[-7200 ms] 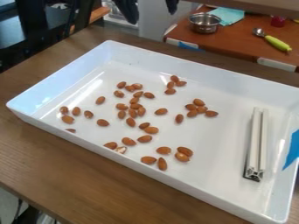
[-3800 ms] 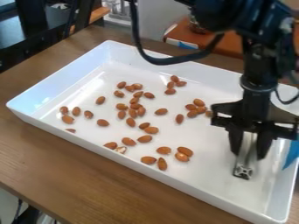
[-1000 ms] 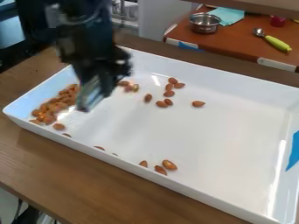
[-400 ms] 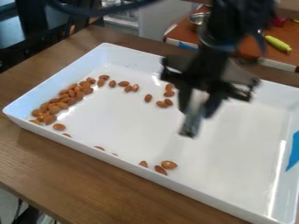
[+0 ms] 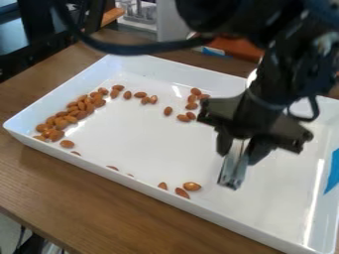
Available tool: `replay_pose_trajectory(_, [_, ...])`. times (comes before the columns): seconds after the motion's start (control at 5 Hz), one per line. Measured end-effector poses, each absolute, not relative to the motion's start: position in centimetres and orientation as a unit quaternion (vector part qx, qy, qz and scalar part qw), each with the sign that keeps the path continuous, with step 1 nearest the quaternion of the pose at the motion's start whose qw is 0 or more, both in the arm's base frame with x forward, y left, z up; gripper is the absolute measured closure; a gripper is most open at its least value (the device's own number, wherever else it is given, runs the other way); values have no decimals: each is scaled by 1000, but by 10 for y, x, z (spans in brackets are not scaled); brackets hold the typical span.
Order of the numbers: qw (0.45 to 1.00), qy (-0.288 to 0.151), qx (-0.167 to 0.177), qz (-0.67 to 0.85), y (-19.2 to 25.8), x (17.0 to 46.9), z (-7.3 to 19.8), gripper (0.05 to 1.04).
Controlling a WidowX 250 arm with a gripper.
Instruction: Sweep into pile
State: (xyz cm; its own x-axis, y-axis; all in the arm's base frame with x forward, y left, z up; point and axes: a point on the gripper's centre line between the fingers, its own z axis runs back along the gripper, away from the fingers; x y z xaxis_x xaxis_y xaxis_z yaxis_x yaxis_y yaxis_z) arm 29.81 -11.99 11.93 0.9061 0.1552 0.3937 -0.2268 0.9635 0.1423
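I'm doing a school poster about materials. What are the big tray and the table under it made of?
The tray looks like hard, glossy white plastic, since light makes bright streaks on it, though it could be enamel. The table seems to be wood, brown with grain lines and a dull shine.

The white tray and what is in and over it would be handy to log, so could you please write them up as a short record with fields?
container: white tray on a wooden table
contents: almonds
main group: crowded along the tray's left side in the view
strays: some near the far wall, a few along the near wall
hand: black, over the right half of the tray
tool: silvery bar, held between the fingers, lower end downward
tool touching tray: cannot tell
marking: blue tape at the right wall
pile: not yet complete
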Motion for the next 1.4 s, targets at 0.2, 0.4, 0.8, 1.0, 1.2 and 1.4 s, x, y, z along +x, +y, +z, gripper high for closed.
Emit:
replay_pose_trajectory(0.2, [970,-196,113,87,-112,290,103,705])
replay_pose_trajectory(0.4, [972,-191,119,69,-107,282,88,705])
replay_pose_trajectory(0.8, [971,-195,123,60,-93,282,80,705])
replay_pose_trajectory(1.0, [972,-186,129,59,-70,281,79,705])
replay_pose_trajectory(1.2, [974,-170,140,46,-42,280,80,705])
replay_pose_trajectory(1.4, [975,-167,143,33,-21,280,80,705])
